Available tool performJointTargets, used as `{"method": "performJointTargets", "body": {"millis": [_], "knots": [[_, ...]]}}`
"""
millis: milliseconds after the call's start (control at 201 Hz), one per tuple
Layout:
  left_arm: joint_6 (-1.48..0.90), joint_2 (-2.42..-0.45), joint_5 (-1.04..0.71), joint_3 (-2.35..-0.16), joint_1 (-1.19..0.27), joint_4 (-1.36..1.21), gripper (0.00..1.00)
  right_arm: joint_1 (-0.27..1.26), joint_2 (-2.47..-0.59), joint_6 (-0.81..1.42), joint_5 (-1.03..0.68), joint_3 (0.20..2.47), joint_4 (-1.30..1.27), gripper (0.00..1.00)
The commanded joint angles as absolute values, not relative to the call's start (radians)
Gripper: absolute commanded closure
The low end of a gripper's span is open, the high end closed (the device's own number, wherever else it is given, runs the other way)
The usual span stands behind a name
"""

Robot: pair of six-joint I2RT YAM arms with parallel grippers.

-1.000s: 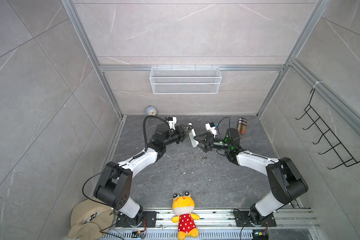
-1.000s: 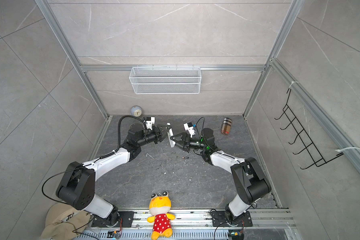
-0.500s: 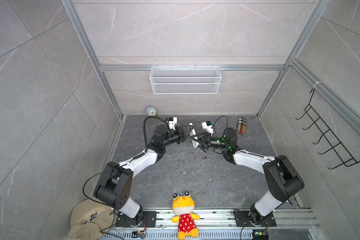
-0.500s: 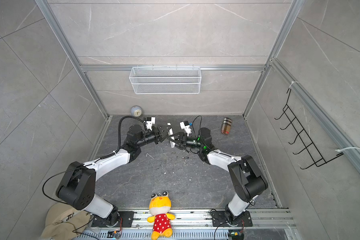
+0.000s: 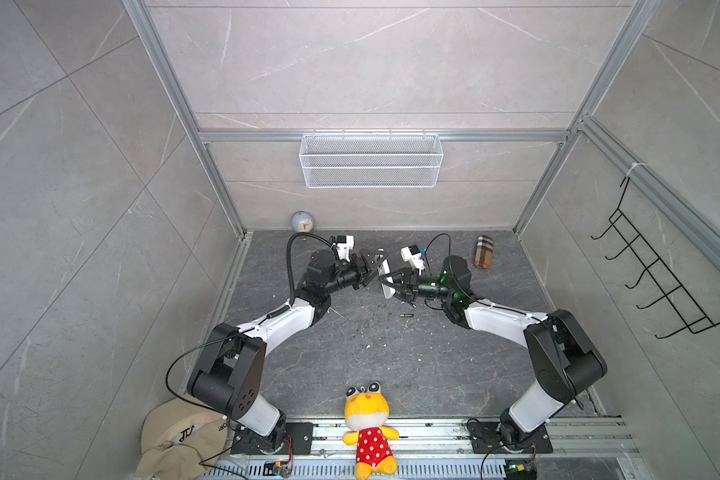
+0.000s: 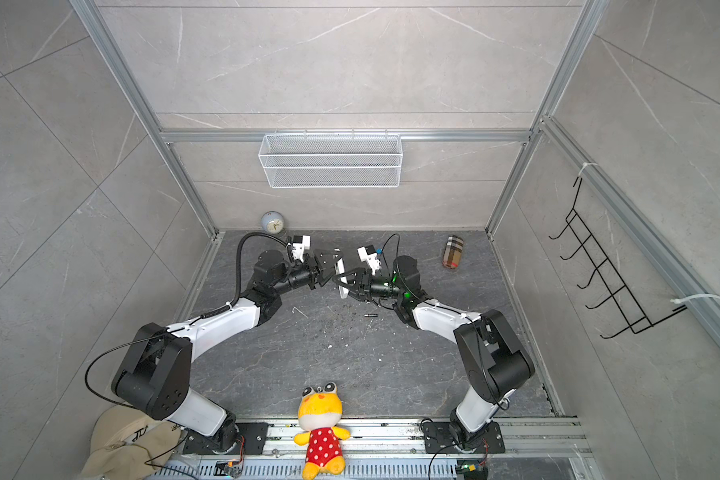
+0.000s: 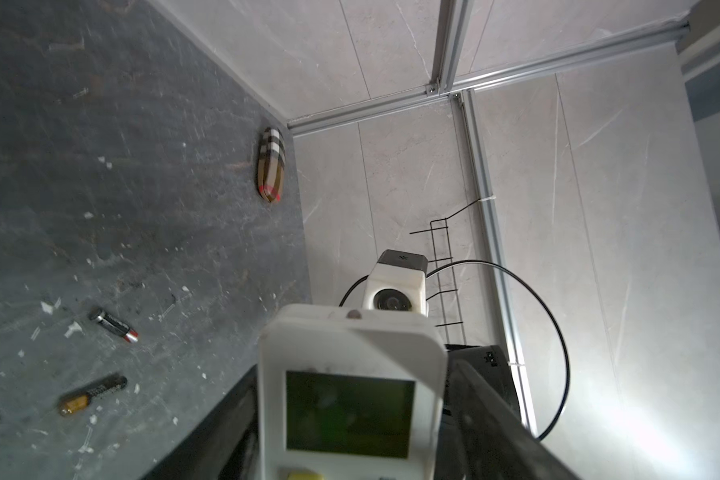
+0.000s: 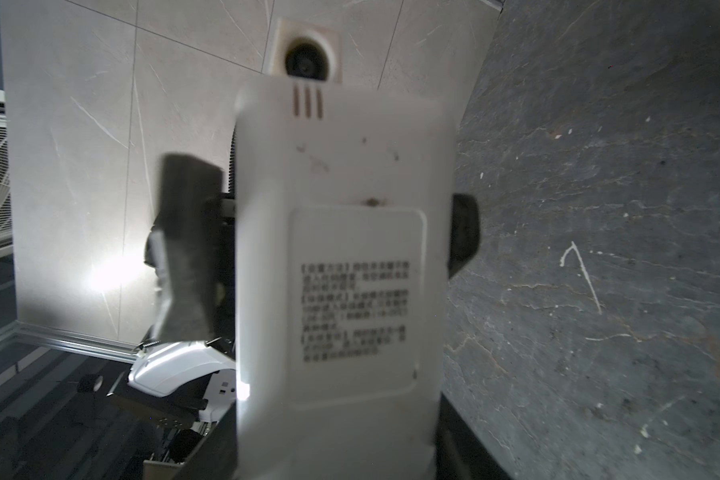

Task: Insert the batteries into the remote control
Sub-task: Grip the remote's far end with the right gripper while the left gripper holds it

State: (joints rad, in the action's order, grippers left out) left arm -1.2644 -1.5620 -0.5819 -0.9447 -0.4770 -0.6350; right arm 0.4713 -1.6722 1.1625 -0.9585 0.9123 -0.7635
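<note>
In both top views the slim white rectangular remote control point(image 5: 385, 282) is hanging in mid-air above the dark grey stone tabletop point(image 5: 371, 353). The right gripper point(image 5: 393, 283) is clasping its sides, with the left gripper point(image 5: 376, 266) just beside it.

In the left wrist view the two small dark cylindrical batteries point(image 7: 113, 325) are lying loose on the tabletop.

In the right wrist view the left gripper's fingers point(image 8: 188, 249) are standing spread, clear of the remote control's edge. The handover is likely needing a square, firm hold from the right gripper, keeping the back cover reachable.
</note>
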Motion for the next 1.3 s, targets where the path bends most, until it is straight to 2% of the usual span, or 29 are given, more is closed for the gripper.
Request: {"method": "performJointTargets", "body": {"millis": [0, 105, 224, 334, 408, 533, 847, 1126, 1290], "knots": [[-1.266, -1.554, -0.577, -0.923, -0.460, -0.665, 0.13, 0.480, -1.607, 0.942, -0.921, 0.962, -0.497, 0.49], [-1.239, -1.516, -0.533, -0.897, -0.426, -0.554, 0.12, 0.485, -1.562, 0.702, -0.819, 1.017, -0.149, 0.49], [-1.119, -1.454, -0.443, -0.920, -0.401, -0.260, 0.13, 0.504, -1.539, 0.451, -0.611, 1.091, 0.204, 0.51], [-1.025, -1.418, -0.351, -0.966, -0.402, -0.042, 0.15, 0.534, -1.542, 0.312, -0.402, 1.130, 0.369, 0.52], [-1.015, -1.422, -0.352, -0.988, -0.402, 0.011, 0.20, 0.557, -1.557, 0.246, -0.303, 1.149, 0.429, 0.52], [-0.994, -1.453, -0.389, -1.033, -0.414, 0.041, 0.22, 0.580, -1.570, 0.183, -0.198, 1.160, 0.456, 0.52], [-0.956, -1.583, -0.407, -1.139, -0.506, 0.044, 0.36, 0.651, -1.619, 0.148, -0.149, 1.225, 0.480, 0.50], [-0.962, -1.634, -0.400, -1.177, -0.536, 0.033, 0.42, 0.663, -1.631, 0.184, -0.194, 1.247, 0.456, 0.50], [-0.989, -1.626, -0.402, -1.138, -0.541, -0.032, 0.51, 0.664, -1.652, 0.202, -0.225, 1.276, 0.451, 0.50]]}}
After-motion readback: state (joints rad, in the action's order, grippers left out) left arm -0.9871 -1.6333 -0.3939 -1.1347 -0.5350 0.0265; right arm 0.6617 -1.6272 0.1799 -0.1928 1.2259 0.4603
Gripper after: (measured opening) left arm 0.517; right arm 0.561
